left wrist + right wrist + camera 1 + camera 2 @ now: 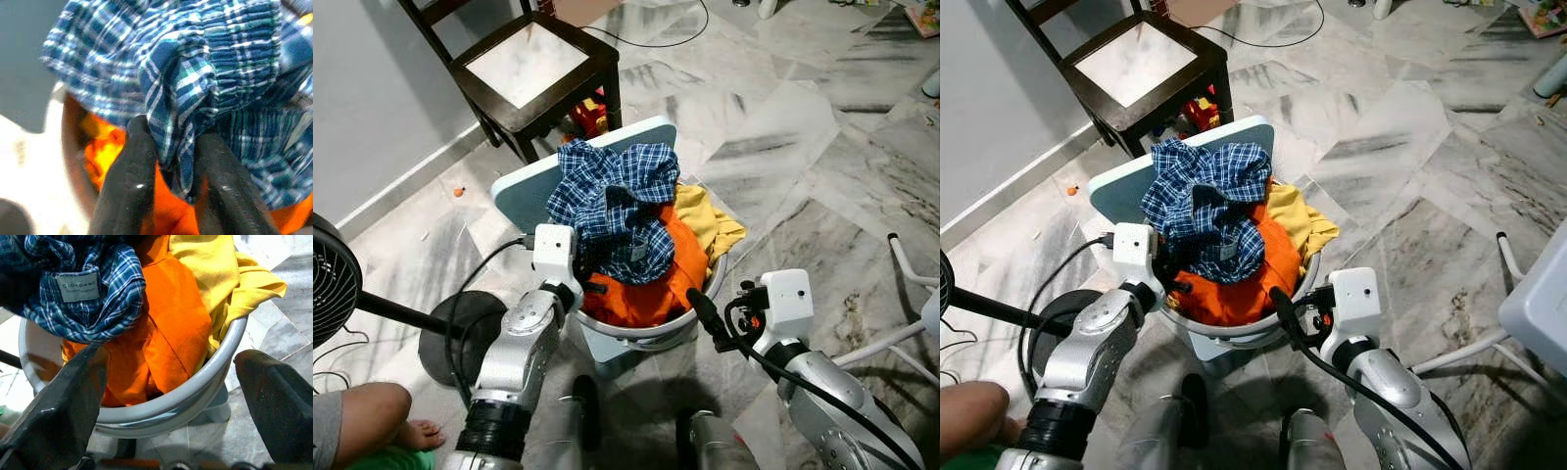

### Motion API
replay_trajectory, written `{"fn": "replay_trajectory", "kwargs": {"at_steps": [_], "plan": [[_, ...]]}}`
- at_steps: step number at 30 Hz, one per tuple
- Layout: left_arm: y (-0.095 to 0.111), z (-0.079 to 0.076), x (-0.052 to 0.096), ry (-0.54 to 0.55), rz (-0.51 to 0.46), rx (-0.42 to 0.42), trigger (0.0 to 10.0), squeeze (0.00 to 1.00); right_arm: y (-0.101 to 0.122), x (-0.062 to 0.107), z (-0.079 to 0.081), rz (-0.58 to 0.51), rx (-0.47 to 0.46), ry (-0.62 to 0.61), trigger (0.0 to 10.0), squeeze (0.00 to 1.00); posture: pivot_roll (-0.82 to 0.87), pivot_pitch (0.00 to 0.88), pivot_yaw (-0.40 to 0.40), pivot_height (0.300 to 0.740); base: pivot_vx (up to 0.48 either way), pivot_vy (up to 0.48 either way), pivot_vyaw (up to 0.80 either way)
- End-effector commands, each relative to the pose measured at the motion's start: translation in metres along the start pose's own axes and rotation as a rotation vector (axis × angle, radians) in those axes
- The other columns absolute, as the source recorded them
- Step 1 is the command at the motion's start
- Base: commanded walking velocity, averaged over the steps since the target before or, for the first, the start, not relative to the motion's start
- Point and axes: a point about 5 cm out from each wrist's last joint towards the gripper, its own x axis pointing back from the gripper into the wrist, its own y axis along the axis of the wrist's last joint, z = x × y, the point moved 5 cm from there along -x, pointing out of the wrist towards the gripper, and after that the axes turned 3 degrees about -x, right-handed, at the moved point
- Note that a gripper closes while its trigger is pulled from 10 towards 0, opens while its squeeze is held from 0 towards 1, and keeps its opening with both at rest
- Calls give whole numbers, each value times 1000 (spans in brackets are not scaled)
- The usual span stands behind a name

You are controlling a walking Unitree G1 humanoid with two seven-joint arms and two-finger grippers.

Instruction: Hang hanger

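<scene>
A: Status on the left gripper (168,161)?

B: Clamped on a fold of the blue plaid shorts (612,201). The left wrist view shows cloth pinched between both fingers (128,171). The shorts sit on top of the pile in the grey laundry basket (195,396), at the basket's far-left side.

A: Right gripper (171,396)?

B: Spread wide, holding nothing. It hovers just outside the basket's near-right rim, aimed at the orange garment (171,333) and the yellow garment (220,274).

A: Where's the hanger?

B: Can't make one out. Nothing in the basket reads as a hanger, and no rail shows. There's a white tube frame (911,284) off toward the right edge of the floor; can't tell whether it's a drying rack.

A: So which arm is it?

B: Left, in my judgement. It already has the shorts, and the shorts lie straight ahead of its fingers, bunched up with no clear long axis. The next move likely lifts the shorts up off the pile. The right gripper is near enough to help.

A: Risks?

B: The pinch is on one fold only, so it could slip. The orange garment underneath may drag up with them.

A: Surroundings?

B: Dark wooden chair (533,69) beyond the basket, black fan (328,279) at left, a person's knee (367,411) at the near-left.
</scene>
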Motion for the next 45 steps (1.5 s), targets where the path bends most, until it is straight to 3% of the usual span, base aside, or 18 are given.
{"fn": "replay_trajectory", "kwargs": {"at_steps": [1, 11, 15, 17, 23, 25, 27, 38, 45], "plan": [[-10, 4, 6, 39, 46, -45, 10000, 1000, -6, 2, 0, 17, -4, -5, 10000, 0, -93, 327, 55, 740, 0, 0, 0], [-21, -5, 38, 107, 73, -114, 10000, 1000, -6, 0, 1, 15, -9, -1, 10000, 0, -70, 325, 57, 740, 0, 0, 0], [-22, -5, 43, 121, 75, -148, 10000, 1000, -6, -1, 2, 14, -9, 0, 10000, 0, -69, 324, 57, 740, 0, 0, 0], [-19, -13, 53, 70, 53, -261, 10000, 1000, -6, -2, 2, 12, -10, 1, 10000, 0, -64, 322, 59, 740, 0, 0, 0], [-15, -25, 62, -4, 14, -414, 10000, 1000, -6, -3, 2, 10, -11, 2, 10000, 0, -59, 319, 60, 740, 0, 0, 0], [-12, -28, 62, -22, -6, -467, 10000, 1000, -6, -4, 3, 8, -12, 4, 10000, 0, -59, 317, 60, 740, 0, 0, 0], [-14, -27, 59, -17, 4, -461, 10000, 1000, -5, -5, 3, 7, -13, 5, 10000, 0, -59, 315, 59, 740, 0, 0, 0], [-16, -28, 24, -106, 3, -566, 10000, 1000, -3, -6, 3, -1, -8, 3, 10000, 0, -82, 310, 54, 740, 0, 0, 0], [3, -48, 15, -182, -85, -598, 10000, 1000, -4, -5, 4, -1, -8, 2, 10000, 0, -80, 309, 57, 740, 0, 0, 0]]}}
